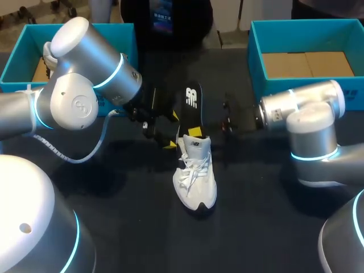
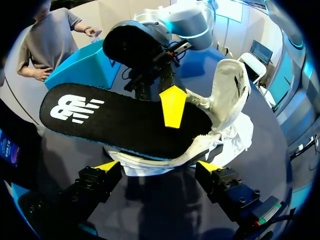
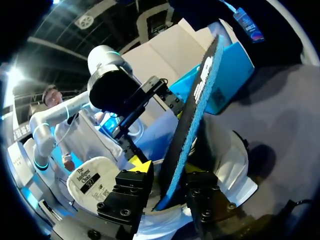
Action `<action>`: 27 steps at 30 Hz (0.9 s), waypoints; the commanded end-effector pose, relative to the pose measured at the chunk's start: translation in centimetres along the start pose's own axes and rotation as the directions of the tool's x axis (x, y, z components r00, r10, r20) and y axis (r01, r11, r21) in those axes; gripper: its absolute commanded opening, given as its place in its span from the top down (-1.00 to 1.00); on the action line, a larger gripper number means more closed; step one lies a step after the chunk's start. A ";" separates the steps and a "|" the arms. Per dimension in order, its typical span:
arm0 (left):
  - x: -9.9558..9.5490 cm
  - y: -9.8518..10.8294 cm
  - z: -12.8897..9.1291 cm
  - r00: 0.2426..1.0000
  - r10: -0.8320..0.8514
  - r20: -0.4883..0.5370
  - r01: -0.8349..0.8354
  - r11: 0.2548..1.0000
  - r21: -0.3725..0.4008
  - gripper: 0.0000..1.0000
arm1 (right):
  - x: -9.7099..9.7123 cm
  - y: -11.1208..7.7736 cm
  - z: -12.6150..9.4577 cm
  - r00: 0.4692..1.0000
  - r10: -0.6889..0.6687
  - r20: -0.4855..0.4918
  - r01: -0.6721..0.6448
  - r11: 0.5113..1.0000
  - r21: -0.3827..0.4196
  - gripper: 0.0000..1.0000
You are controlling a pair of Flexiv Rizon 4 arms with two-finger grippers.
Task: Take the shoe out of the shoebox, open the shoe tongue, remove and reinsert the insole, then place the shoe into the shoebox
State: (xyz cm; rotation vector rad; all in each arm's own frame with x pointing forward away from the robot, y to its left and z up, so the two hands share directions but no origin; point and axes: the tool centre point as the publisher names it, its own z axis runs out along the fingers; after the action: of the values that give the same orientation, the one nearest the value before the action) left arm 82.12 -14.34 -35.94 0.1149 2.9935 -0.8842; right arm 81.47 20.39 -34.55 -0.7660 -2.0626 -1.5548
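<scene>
- The right pincer (image 3: 167,172) is pinching the flat black foam insole with a blue edge (image 1: 192,105), one yellow tip on each face, partway along its length.
- The white lace-up sneaker (image 1: 196,176) stands on its sole in the middle of the black table (image 1: 114,227), toe towards the near edge and heel towards the far edge.
- The insole's long axis runs in line with the shoe. One end sits in the shoe's mouth and the rest sticks out past the heel towards the far edge, so I judge any slide must follow that shared line.
- The left pincer (image 2: 159,167) is spread wide at the shoe's left side, by the heel. Its tips flank the heel rim under the insole, and I cannot tell whether either one touches it.
- The right arm has the insole, and the left is the nearer one for steadying the shoe.
- The count is one shoe, one insole and two open teal cardboard shoeboxes, one at the far left corner (image 1: 17,57) and one at the far right corner (image 1: 254,57).
</scene>
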 end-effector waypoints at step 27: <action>0.0 0.0 0.0 1.000 0.000 0.001 0.000 1.000 -0.003 -1.00 | 0.4 -1.0 0.3 0.997 0.064 -0.045 -0.059 0.992 0.110 1.00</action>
State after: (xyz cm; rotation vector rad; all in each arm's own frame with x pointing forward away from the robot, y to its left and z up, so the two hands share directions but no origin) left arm 82.12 -14.33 -35.94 0.1149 2.9935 -0.8841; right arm 81.84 20.42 -34.76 -0.7148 -2.0492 -1.3932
